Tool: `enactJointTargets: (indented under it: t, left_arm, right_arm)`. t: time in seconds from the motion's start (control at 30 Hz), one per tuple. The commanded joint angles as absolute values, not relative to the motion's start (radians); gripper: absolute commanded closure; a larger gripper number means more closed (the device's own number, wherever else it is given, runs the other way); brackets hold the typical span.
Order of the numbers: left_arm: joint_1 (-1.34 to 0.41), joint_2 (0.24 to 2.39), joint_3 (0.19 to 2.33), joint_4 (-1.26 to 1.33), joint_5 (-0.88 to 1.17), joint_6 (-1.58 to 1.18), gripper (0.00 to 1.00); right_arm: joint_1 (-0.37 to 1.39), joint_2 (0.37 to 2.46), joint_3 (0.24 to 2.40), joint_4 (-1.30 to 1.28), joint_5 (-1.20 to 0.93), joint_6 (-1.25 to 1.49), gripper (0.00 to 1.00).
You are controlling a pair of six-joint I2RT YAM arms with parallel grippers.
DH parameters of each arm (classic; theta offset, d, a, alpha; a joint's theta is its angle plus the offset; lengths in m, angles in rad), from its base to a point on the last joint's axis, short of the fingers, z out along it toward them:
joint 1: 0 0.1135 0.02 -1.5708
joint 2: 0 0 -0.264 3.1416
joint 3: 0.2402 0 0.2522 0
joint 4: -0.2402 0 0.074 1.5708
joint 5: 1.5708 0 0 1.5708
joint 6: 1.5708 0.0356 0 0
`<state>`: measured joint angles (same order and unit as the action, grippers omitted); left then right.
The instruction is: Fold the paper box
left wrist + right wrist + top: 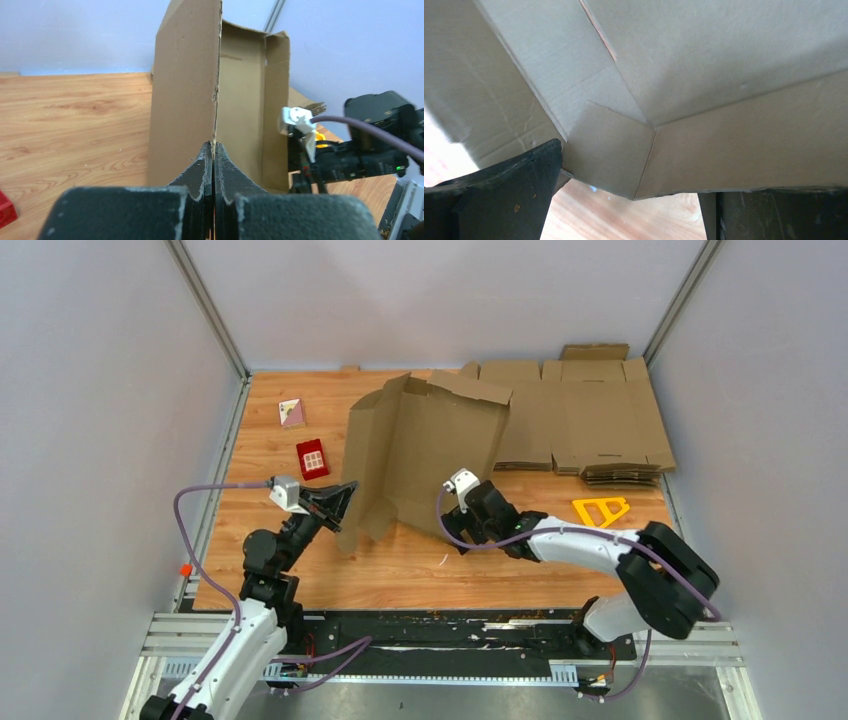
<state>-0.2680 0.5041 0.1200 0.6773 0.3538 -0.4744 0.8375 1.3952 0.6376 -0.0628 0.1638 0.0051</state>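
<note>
Since the left jaws pinch the box [420, 455] by a side flap's edge, the fold likely goes best if that pinch anchors the flap while the right arm presses the main panel along its crease.

Box: plain brown cardboard, half-erected, standing tilted mid-counter, flaps raised, creases visible.

Left jaws: closed on the flap.

Right jaws: spread wide, a lower corner between them, apparently gripping nothing.

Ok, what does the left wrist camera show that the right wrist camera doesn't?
Left wrist only: the left end effector shut on an upright edge of the paper box, the right arm beyond it, and a corner of the red box. Right wrist only: the right end effector open, framing a folded corner close up. Both: the paper box and the wooden table.
</note>
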Motion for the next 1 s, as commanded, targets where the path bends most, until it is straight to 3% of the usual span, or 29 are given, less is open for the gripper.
enactJointTargets:
  t: [0.0,0.47,0.7,0.97]
  left_arm:
    - [-0.272,0.472,0.106,0.731,0.316,-0.512,1.0]
    - [-0.272,0.436,0.155,0.754,0.305,-0.658,1.0]
    - [-0.272,0.486,0.19,0.794,0.306,-0.699,1.0]
    - [-0.272,0.546,0.221,0.846,0.31,-0.742,1.0]
  right_arm:
    - [0.872,1.521,0.736,-0.152,0.254,-0.012,0.0]
    - [0.896,1.428,0.741,-0.133,0.436,-0.006,0.0]
    - [0.895,1.266,0.633,-0.009,0.256,-0.047,0.0]
    - [0.896,1.45,0.721,-0.105,0.231,-0.042,0.0]
